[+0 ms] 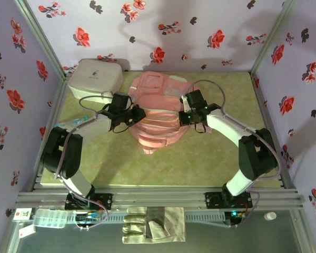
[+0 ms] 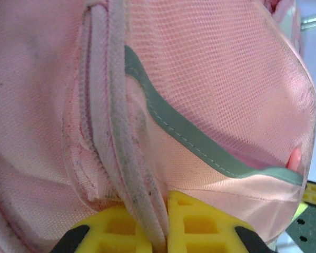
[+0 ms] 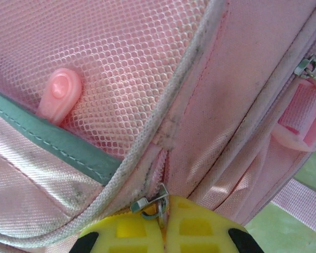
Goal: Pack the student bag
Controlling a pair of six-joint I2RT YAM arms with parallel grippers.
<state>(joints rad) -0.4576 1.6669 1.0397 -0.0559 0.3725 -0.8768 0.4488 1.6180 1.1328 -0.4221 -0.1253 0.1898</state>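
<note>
Student bag (image 1: 158, 134) lies on the green bench (image 1: 210, 163), mid-surface, between both arms.

- Left end effector (image 2: 166, 234) is clamped shut on the bag's piped seam (image 2: 121, 132), beside the mesh side pocket (image 2: 216, 79).
- Right end effector (image 3: 166, 229) is closed on a metal zip pull (image 3: 151, 204) at the bag's opposite side. A pink plastic tab (image 3: 60, 95) is seen in front of the mesh there.
- White-grey zip case (image 1: 95, 79) sits outside the bag, just behind its left corner.

Progress, as judged: early. The zip run above the pull looks closed, and nothing is seen loaded. Opening, loading and closing appear to be left.

Writing: none can be read on the bag. A small mark on the case lid is too small to be made out.
</note>
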